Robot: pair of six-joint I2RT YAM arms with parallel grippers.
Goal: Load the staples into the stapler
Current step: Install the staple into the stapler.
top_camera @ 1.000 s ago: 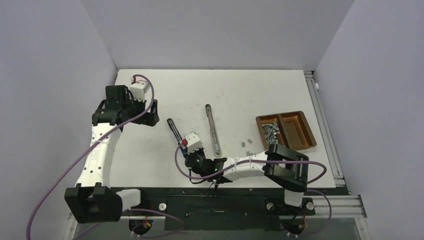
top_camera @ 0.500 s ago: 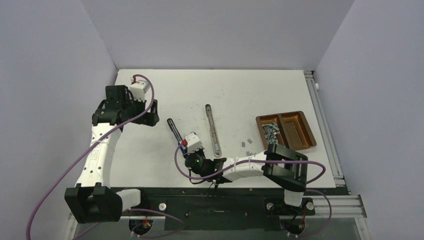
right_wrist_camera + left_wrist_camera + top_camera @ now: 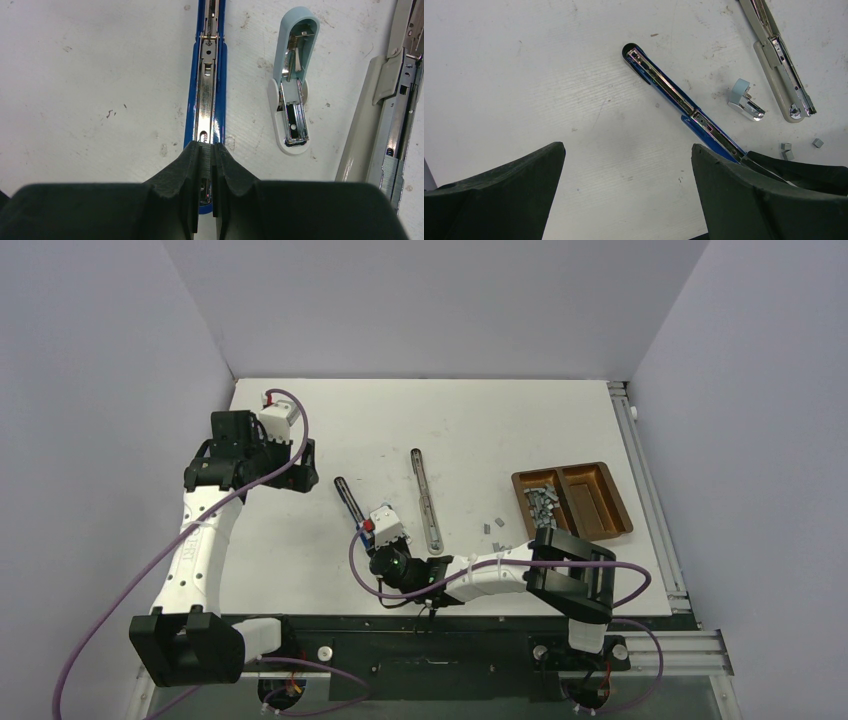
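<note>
**White table (image 3: 500, 420), staples mostly in the tray, right jaws nearly closed at the blue stapler**

Most of the staples (image 3: 540, 502) lay heaped in the left compartment of a brown two-part tray (image 3: 596, 502) on the right side of the table. A few loose strips (image 3: 495, 525) sat on the bare surface just left of the tray.

The blue stapler (image 3: 207, 100) lay opened out flat left of centre, its shiny channel facing up. The right gripper (image 3: 205, 150) was nearly closed. Its two dark fingers were a small gap apart, with the tips over the near end of that channel. Whether the tips touched the metal, or pinched anything between them, could not be told.

In the right wrist view, a small pale blue stapler (image 3: 292, 100) lay open to the right of the blue one, apart from it. Beyond it, a long grey stapler (image 3: 390, 100) was opened out as well.

The left gripper (image 3: 626, 150) hung over the table to the left of the blue stapler, not touching it. Its jaws were spread wide and held nothing, and mostly white tabletop showed between the fingers. The far tip of the blue stapler pointed toward that gripper.

Pale lilac walls (image 3: 400, 300) closed in the table at the back and on both sides.
</note>
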